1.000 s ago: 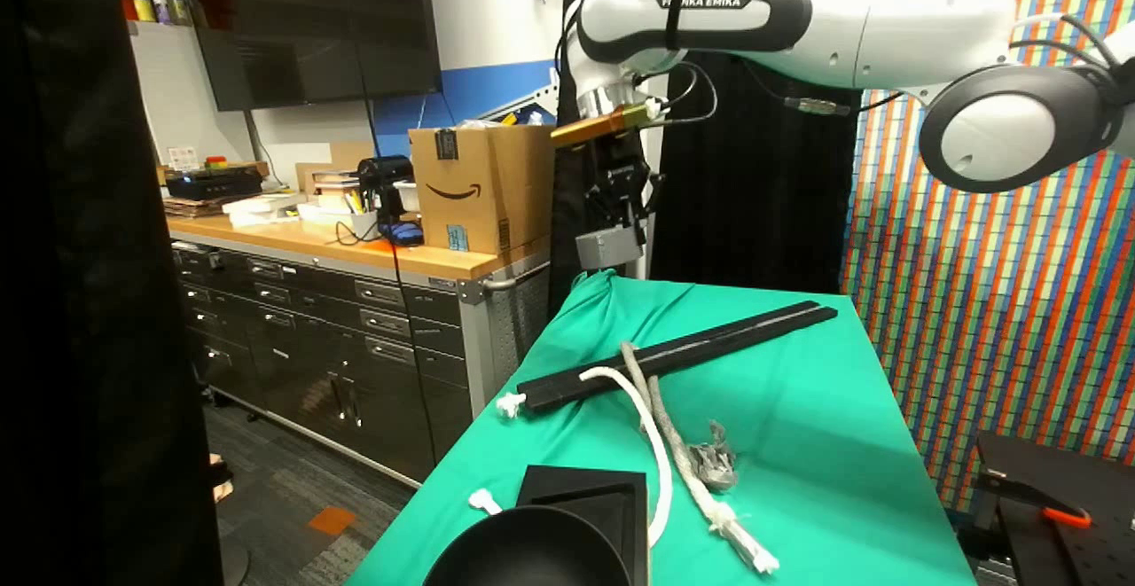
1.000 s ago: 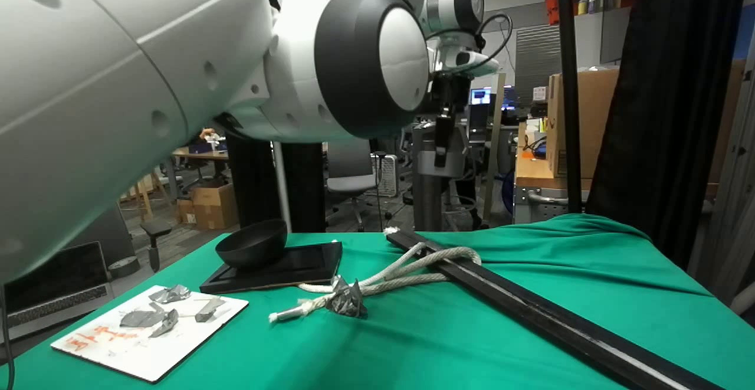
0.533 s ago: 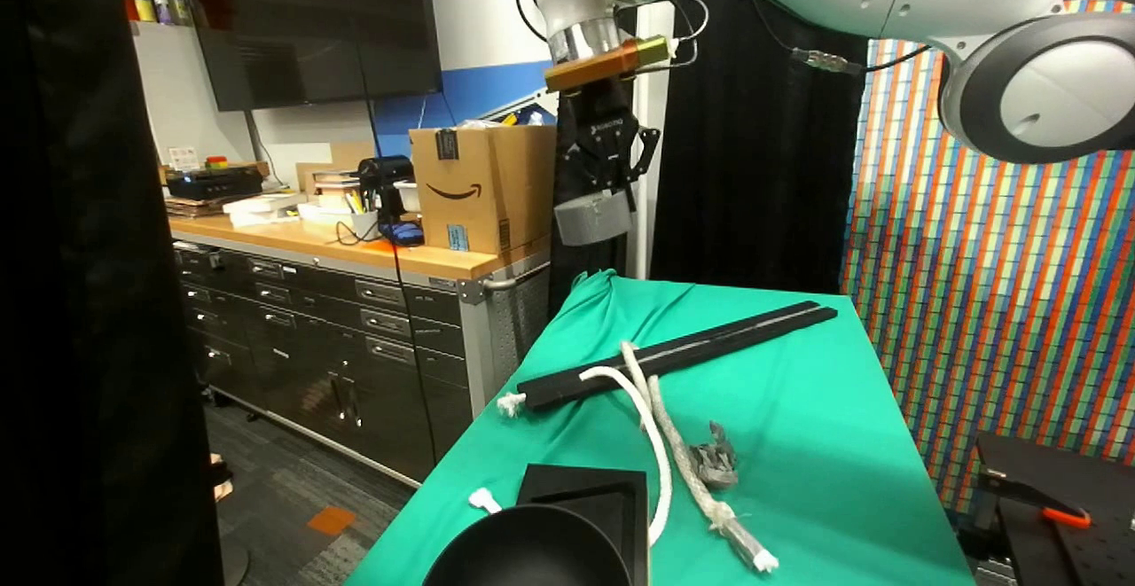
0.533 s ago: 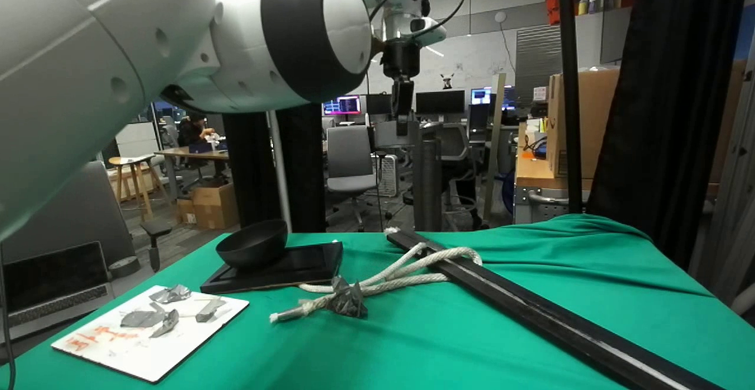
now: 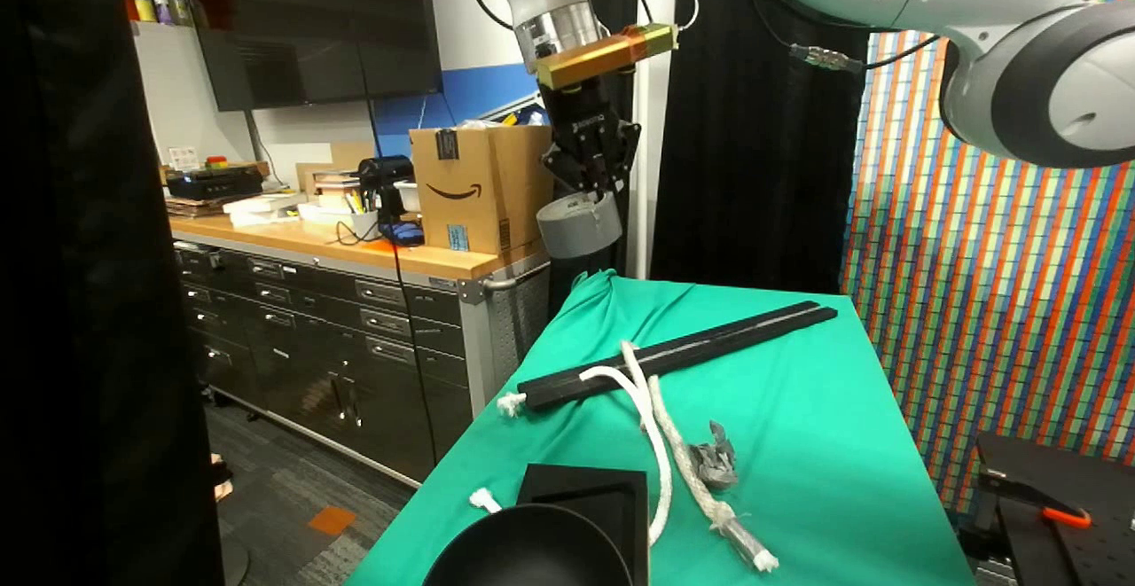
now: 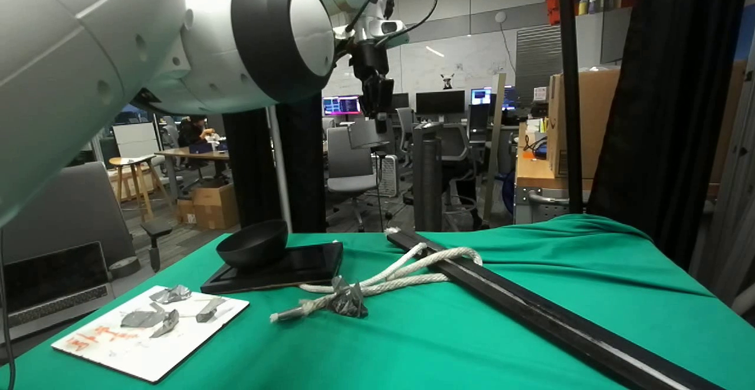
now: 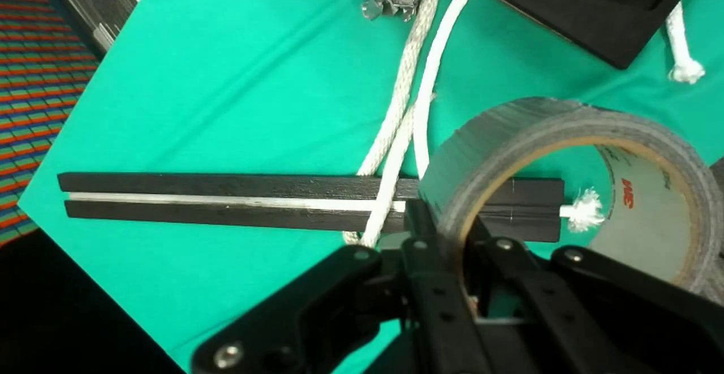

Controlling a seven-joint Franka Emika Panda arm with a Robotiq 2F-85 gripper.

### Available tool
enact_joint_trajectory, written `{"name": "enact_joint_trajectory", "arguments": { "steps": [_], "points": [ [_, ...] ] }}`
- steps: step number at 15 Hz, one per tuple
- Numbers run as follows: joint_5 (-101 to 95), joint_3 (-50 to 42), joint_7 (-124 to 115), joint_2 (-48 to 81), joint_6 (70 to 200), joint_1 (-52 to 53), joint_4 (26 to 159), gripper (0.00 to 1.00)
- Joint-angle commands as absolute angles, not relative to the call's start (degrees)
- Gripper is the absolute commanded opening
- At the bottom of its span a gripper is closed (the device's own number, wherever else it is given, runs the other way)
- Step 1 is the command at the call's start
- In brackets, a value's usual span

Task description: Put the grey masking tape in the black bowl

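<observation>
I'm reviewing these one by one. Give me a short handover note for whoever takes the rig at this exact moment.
Gripper: shut on the wall of the grey masking tape, one finger inside the ring, one outside.
Where: the tape is in the air, off to the side of the black bowl; the bowl rests on a flat black piece.
Done: tape gripped and lifted.
Left: bring it over the bowl, lower it, open the gripper, back away.
</observation>
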State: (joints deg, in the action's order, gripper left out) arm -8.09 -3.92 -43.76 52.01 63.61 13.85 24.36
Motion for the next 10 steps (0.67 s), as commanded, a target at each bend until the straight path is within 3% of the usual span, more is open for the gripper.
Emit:
{"name": "enact_joint_trajectory", "arguments": {
  "steps": [1,10],
  "points": [
    [-8.47,-4.07,-38.04,50.66,64.4,15.0,24.36,0.07],
    [-10.1,-4.42,-23.5,47.87,66.97,19.25,24.28,0.07]
  ]
}}
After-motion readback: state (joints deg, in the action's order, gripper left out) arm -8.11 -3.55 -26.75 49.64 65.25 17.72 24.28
